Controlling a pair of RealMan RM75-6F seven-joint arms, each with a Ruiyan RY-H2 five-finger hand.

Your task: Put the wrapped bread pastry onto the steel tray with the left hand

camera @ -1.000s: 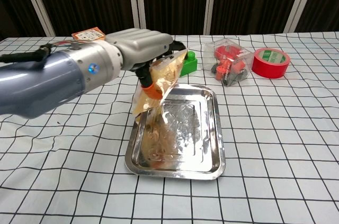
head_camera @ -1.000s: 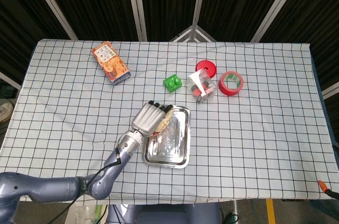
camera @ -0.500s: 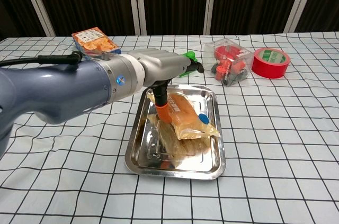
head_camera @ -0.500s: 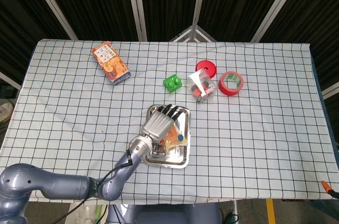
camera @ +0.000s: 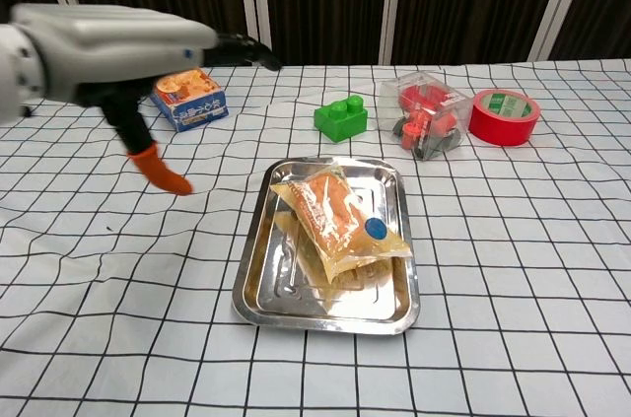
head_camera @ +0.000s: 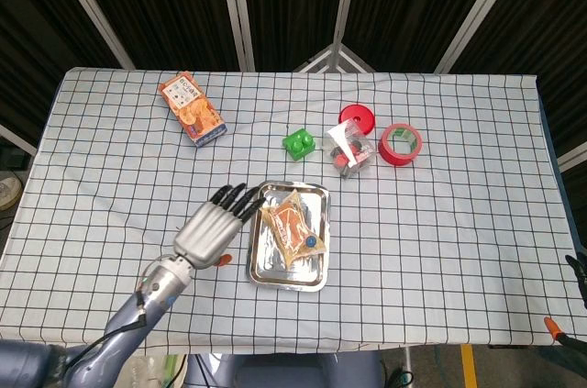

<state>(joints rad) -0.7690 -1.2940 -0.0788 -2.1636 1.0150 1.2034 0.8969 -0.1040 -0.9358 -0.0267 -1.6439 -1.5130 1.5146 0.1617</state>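
**Steel tray loaded, left hand clear**

Your left hand (head_camera: pixel 209 228) is empty, fingers spread and apart, hovering above the cloth just left of the steel tray (head_camera: pixel 260 265), not touching it. In the chest view the hand (camera: pixel 108 37) sits high with its orange-tipped thumb hanging down, nothing pinched.

Wrapped bread pastry (head_camera: pixel 292 230) lies inside the tray, to the hand's right, slightly diagonal, clear wrapper with a blue sticker. My read: placement step is done, you're at release/retreat. Next move only calls for pulling the arm back to your side without clipping the tray rim; nothing to grasp.

Right hand is partly visible at the right edge of the head view.

Beyond the hand: green brick (head_camera: pixel 297 143), clear box of red parts (head_camera: pixel 349 153), red round lid (head_camera: pixel 357 117) behind it, and red tape roll (head_camera: pixel 400 144) all far right of the hand; orange snack box (head_camera: pixel 191 109) ahead of it. White checked tablecloth (head_camera: pixel 440 223), some wrinkles. Dark slatted panels with pale struts behind the table.
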